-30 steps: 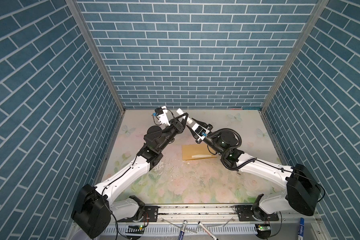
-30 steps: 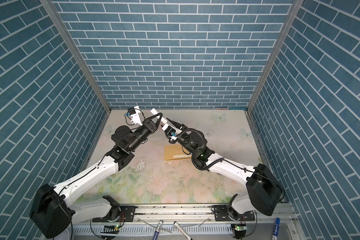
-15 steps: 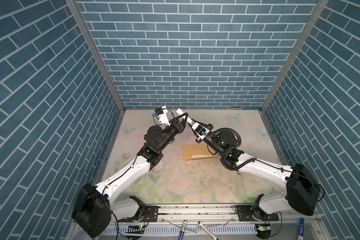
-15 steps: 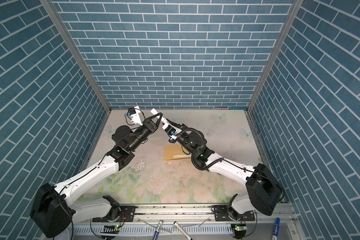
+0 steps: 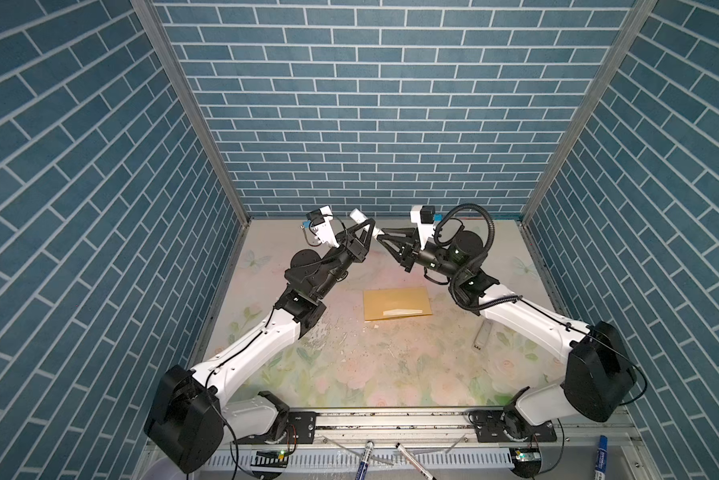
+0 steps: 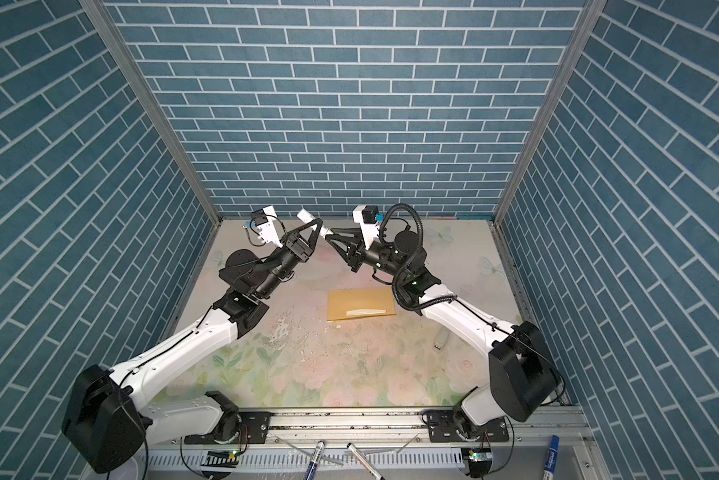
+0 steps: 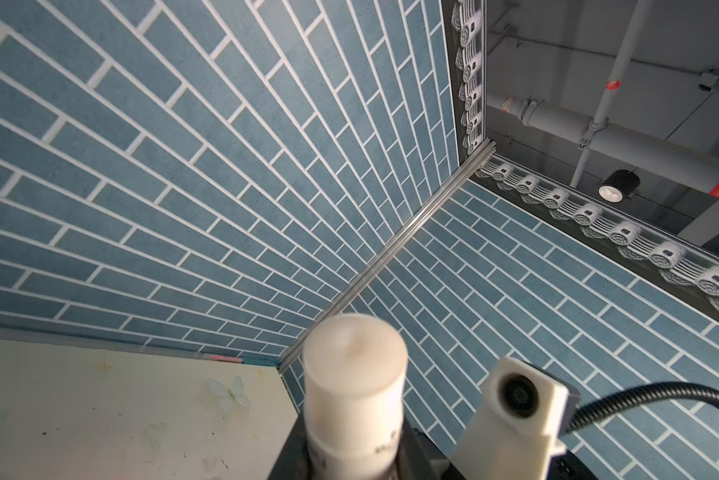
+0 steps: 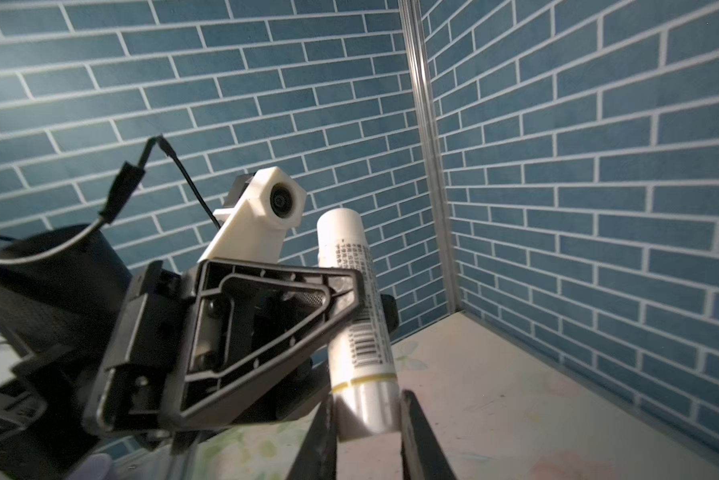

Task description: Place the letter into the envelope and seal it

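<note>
Golden-tan envelope point(image 5: 393, 299) lies flat on the counter point(image 5: 349, 374), letter unseen. Left claw point(image 8: 355, 291) clamps the glue stick point(image 8: 359, 316) aloft; right claw point(image 8: 366, 419) pinches its other end. To uncap, pull straight along the stick, both grips firm.

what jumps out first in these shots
A white cylindrical glue stick is held up near the back wall, the left end effector clamping its body and the right end effector pinching its silvery end. Below them, a golden-tan paper envelope lies flat on the floral table.

envelope point(image 5: 395, 300): golden-tan | walls point(image 5: 370, 124): blue brick, white joints | table point(image 5: 349, 374): pastel floral | glue stick point(image 8: 364, 345): white, barcode
</note>
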You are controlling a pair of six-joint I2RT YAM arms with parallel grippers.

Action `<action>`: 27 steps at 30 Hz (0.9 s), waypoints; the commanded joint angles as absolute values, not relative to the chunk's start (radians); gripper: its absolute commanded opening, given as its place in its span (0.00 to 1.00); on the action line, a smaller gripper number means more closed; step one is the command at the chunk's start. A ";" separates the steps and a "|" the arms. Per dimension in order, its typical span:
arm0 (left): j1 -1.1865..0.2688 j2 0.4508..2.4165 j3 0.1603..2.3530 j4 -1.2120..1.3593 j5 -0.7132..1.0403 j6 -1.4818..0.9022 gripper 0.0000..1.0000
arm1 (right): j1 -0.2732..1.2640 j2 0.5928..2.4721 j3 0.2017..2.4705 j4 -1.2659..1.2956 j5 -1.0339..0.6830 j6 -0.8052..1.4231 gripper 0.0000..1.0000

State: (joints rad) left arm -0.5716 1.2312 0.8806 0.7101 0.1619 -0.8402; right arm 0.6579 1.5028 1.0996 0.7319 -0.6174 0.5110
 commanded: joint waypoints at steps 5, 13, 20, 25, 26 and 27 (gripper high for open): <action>-0.584 1.195 0.875 0.628 0.270 -0.675 0.00 | 0.585 1.596 1.225 1.052 -0.711 1.138 0.00; -0.586 1.168 0.867 0.621 0.203 -0.713 0.00 | 0.586 1.549 1.182 1.002 -0.726 0.972 0.25; -0.585 1.171 0.888 0.579 0.135 -0.873 0.00 | 0.700 1.302 1.006 0.641 -0.459 0.063 0.57; -0.585 1.166 0.900 0.555 0.123 -0.936 0.00 | 0.798 1.268 0.899 0.656 -0.281 -0.337 0.58; -0.586 1.164 0.902 0.551 0.121 -0.939 0.00 | 0.810 1.273 0.890 0.668 -0.260 -0.377 0.58; -0.585 1.164 0.903 0.547 0.121 -0.942 0.00 | 0.825 1.281 0.883 0.681 -0.226 -0.416 0.58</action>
State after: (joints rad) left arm -0.5831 1.1835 0.8749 0.5552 0.1341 -0.9039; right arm 0.8078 1.2575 0.9318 0.7006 -0.3721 -0.0917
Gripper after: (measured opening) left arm 0.274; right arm 0.579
